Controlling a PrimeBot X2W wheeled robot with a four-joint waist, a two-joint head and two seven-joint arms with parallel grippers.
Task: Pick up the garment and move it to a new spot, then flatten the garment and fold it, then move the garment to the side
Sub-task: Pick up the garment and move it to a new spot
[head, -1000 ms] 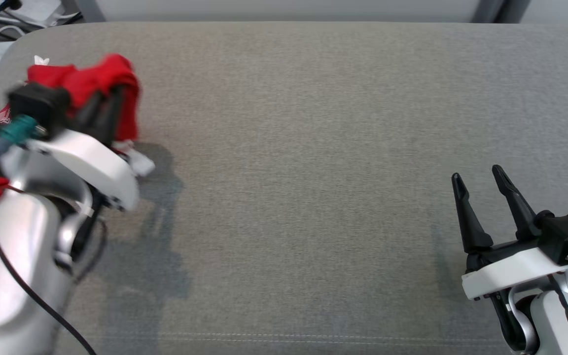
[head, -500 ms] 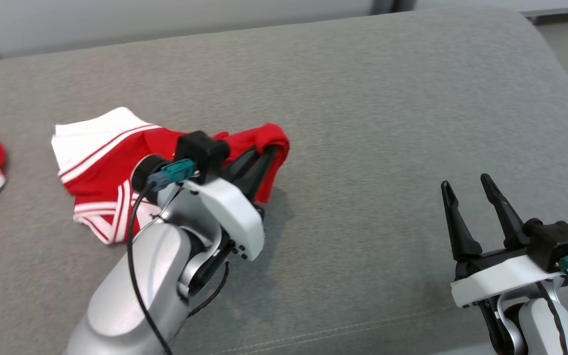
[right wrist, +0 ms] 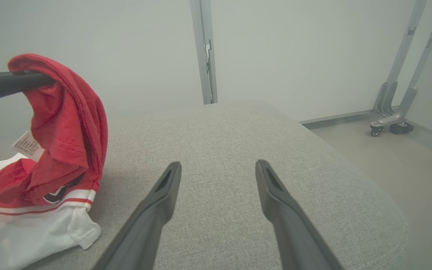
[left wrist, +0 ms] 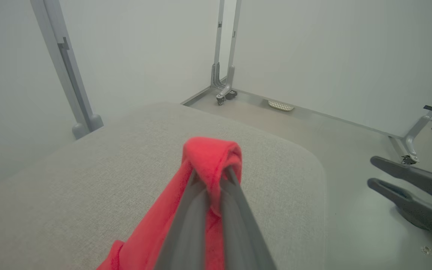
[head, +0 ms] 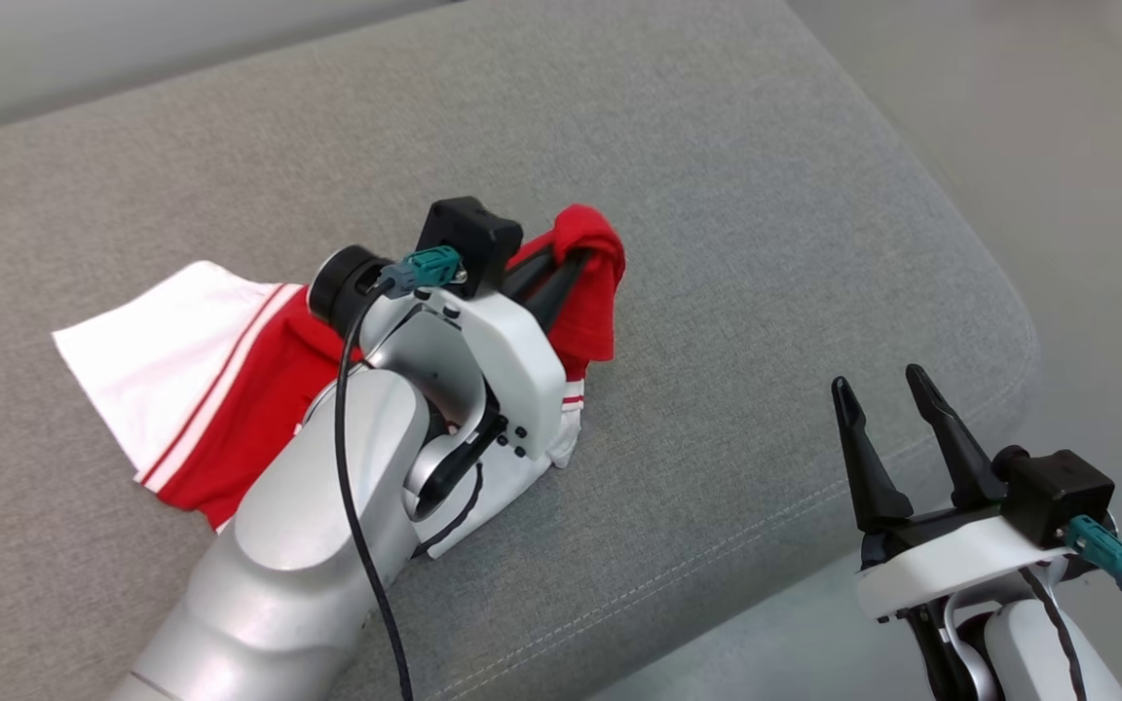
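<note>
grey cushion (head: 736,195); red-white garment (head: 162,370) partly on it

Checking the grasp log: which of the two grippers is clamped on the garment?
The left gripper: it is shut on a raised red fold of the garment, while the right gripper stands open and empty.

No wording can be read anywhere. A small white sewn-in label (right wrist: 28,145) on the red and white knit-fabric garment (right wrist: 66,123) carries fine print too small to make out. A dark emblem (right wrist: 56,194) lower on the red cloth is creased and illegible.
</note>
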